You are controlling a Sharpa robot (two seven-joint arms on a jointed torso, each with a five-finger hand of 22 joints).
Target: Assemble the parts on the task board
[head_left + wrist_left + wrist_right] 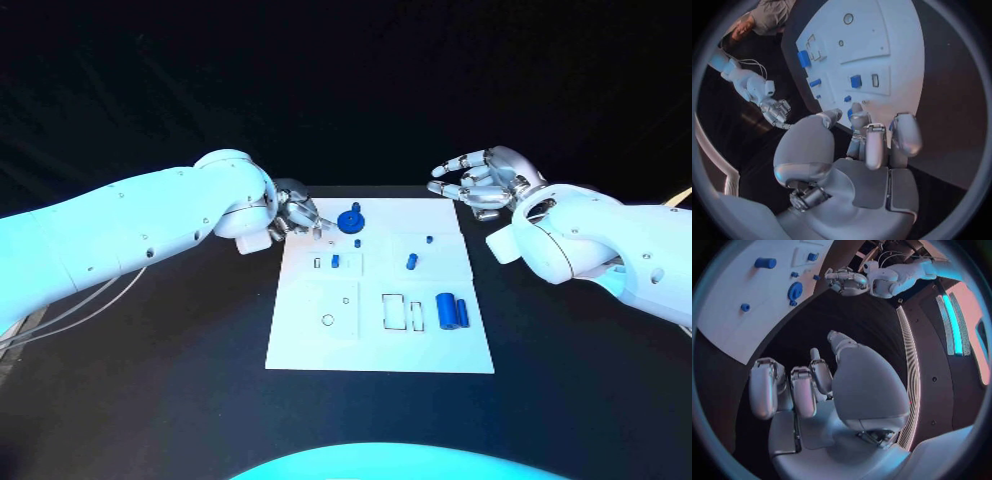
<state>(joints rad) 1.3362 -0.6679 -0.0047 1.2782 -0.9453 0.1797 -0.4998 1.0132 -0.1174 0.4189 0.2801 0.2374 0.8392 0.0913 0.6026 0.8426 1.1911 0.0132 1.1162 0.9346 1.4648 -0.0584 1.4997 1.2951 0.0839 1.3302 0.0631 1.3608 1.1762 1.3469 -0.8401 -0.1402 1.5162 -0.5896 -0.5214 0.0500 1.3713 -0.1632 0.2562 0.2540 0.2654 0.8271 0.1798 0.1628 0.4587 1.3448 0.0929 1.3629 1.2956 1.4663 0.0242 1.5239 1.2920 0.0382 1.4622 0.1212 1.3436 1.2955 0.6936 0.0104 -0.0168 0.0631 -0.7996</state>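
Note:
The white task board lies in the middle of the black table. A blue round part with an upright peg stands near its far edge, a little left of the middle. My left hand hovers at the board's far left corner, its fingertips close beside the round part and nothing in its grasp; I cannot tell if they touch. In the left wrist view the fingers partly hide that part. Small blue pieces stand in the board's middle row and two blue cylinders lie at its right edge. My right hand hangs off the far right corner, fingers apart and empty.
Outlined slots mark the board's near half. The right wrist view shows the board, the round part, and my left hand beyond it. Black table surrounds the board on all sides.

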